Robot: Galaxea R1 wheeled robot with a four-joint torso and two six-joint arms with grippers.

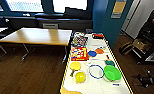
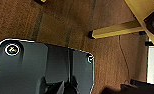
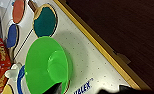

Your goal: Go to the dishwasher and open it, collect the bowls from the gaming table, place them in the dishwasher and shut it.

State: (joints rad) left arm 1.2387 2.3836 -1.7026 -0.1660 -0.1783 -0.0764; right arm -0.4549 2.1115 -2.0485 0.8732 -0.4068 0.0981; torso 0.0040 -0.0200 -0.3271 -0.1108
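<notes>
The gaming table [image 1: 93, 86] has a white top with yellow edge trim and runs away from me in the head view. On its near end sit a wide green bowl [image 1: 112, 73] at the right and a smaller yellow bowl [image 1: 80, 77] at the left. In the right wrist view the green bowl [image 3: 46, 66] lies close below the camera, near the table's yellow edge [image 3: 98, 47]. My right gripper [image 3: 89, 91] hangs over the table beside that bowl, its two dark tips standing apart with nothing between them. The dishwasher is out of view.
A thin blue ring [image 1: 96, 71], a yellow paddle [image 1: 75, 66], coloured discs [image 1: 95, 52] and game boxes [image 1: 79, 53] share the tabletop. A light-wood table [image 1: 38, 36] stands to the left. A person [image 1: 153, 20] and bags are at the right. The left wrist view shows brown floor and a yellow table leg [image 2: 115, 30].
</notes>
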